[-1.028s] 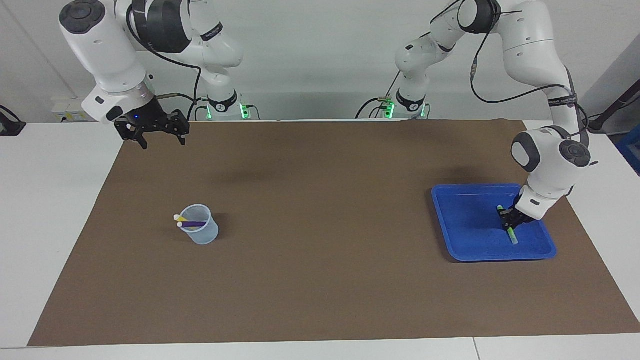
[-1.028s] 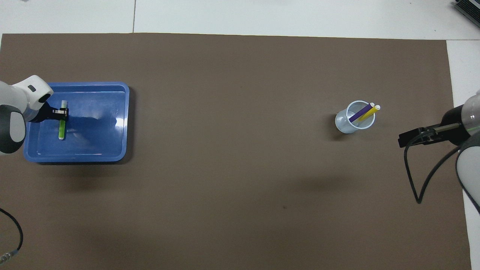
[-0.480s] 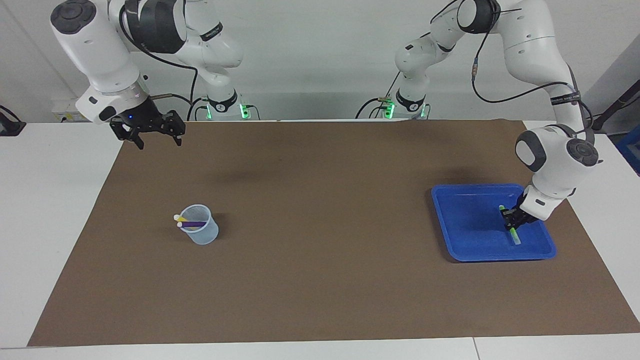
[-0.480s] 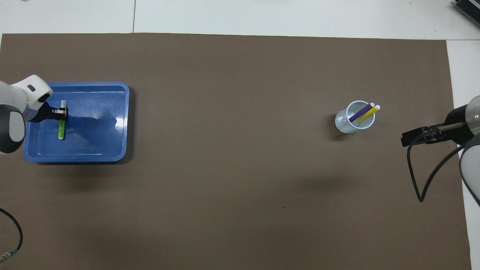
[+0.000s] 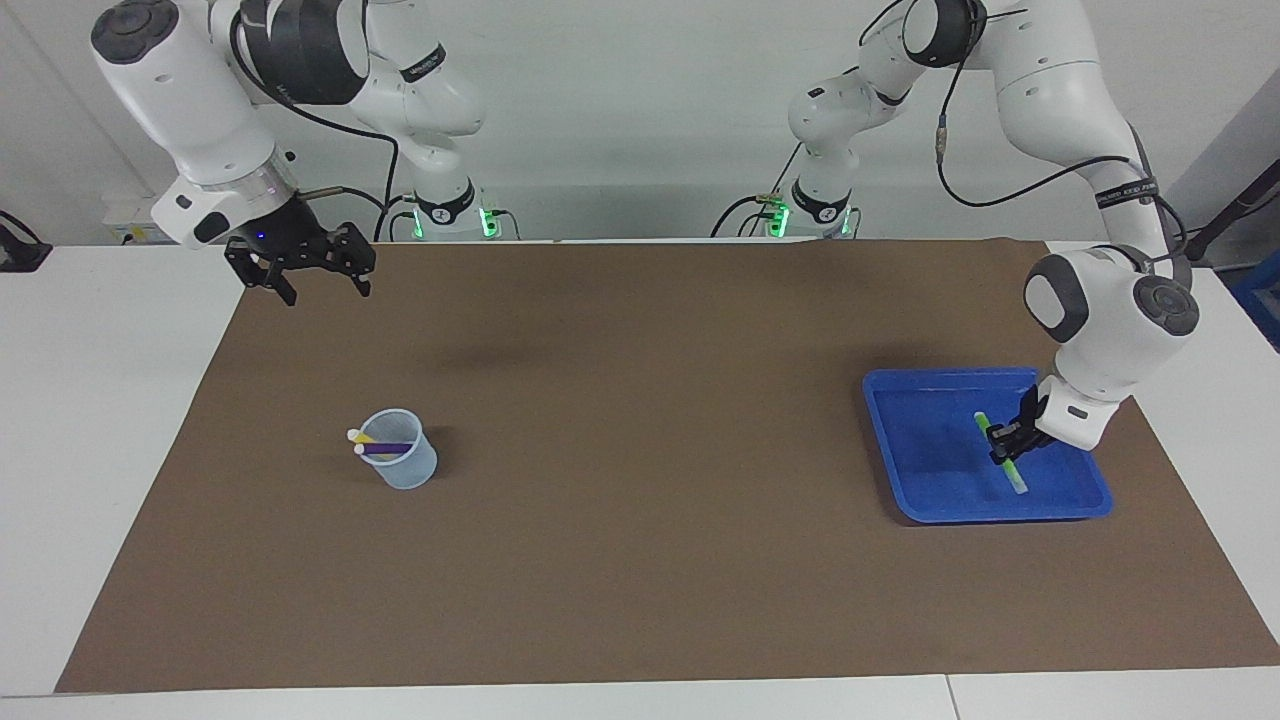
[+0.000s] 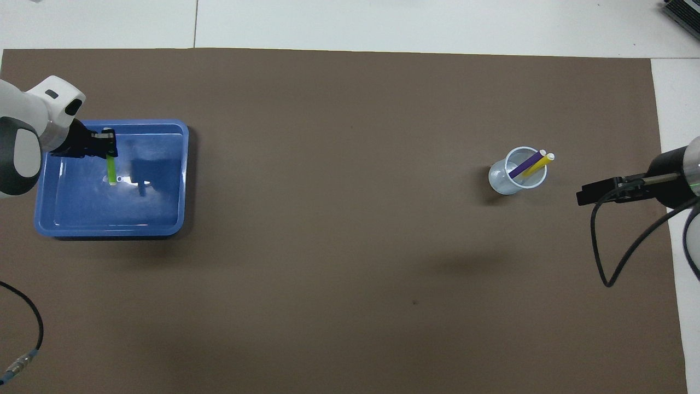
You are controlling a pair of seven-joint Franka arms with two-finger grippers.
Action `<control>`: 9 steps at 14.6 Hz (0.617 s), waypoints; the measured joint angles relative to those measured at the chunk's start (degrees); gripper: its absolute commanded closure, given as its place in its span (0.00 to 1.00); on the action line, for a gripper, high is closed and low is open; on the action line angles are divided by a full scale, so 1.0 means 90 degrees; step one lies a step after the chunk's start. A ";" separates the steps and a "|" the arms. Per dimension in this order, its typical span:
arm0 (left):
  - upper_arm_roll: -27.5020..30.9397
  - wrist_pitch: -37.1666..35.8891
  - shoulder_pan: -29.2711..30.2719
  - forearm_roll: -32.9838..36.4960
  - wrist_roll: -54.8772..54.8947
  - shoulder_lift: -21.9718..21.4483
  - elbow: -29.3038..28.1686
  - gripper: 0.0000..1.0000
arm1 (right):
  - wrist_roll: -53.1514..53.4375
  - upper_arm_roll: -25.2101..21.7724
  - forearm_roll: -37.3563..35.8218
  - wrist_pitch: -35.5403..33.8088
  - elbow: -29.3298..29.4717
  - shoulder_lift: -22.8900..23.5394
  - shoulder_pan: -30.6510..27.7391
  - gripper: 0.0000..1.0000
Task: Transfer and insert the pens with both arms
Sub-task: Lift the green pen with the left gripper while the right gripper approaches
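Note:
My left gripper (image 5: 1003, 447) is shut on the green pen (image 5: 1014, 474) near its upper half, over the blue tray (image 5: 930, 455) at the left arm's end of the table. The pen hangs tilted, its lower end low over the tray floor. From overhead the left gripper (image 6: 108, 146) sits above the green pen (image 6: 111, 171) inside the tray (image 6: 147, 208). The purple pen (image 5: 390, 448) and yellow pen (image 5: 366, 437) lean in a clear cup (image 5: 405, 470). My right gripper (image 5: 326, 290) hangs open, holding nothing, over the mat toward the right arm's end.
A brown mat (image 5: 650, 400) covers most of the white table. The cup (image 6: 514, 180) stands alone on the mat toward the right arm's end, with the right gripper (image 6: 588, 196) beside it in the overhead view. Black cables trail from both arms.
The left gripper has lifted the green pen off the tray floor and swung it slightly toward the table's middle. The right gripper has barely shifted.

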 measured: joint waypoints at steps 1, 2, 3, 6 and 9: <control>-0.0012 -0.0079 -0.0079 -0.0086 -0.0269 -0.0016 0.0052 1.00 | 0.0000 0.0000 0.0080 0.0006 -0.0014 0.0000 0.0000 0.00; -0.0030 -0.0132 -0.0147 -0.0137 -0.0532 -0.0050 0.0079 1.00 | 0.0007 0.0001 0.0196 0.0017 -0.0029 0.0000 0.0000 0.00; -0.0038 -0.0190 -0.0215 -0.0182 -0.0792 -0.0103 0.0090 1.00 | 0.0044 0.0002 0.0350 0.0056 -0.0046 0.0000 0.0000 0.00; -0.0064 -0.0290 -0.0431 -0.0514 -0.1783 -0.0289 0.0094 1.00 | 0.0186 0.0019 0.0983 0.0347 -0.0161 0.0001 0.0010 0.00; -0.0096 -0.0397 -0.0752 -0.0686 -0.2924 -0.0448 0.0094 1.00 | 0.0432 0.0029 0.1869 0.0698 -0.0249 0.0004 0.0024 0.00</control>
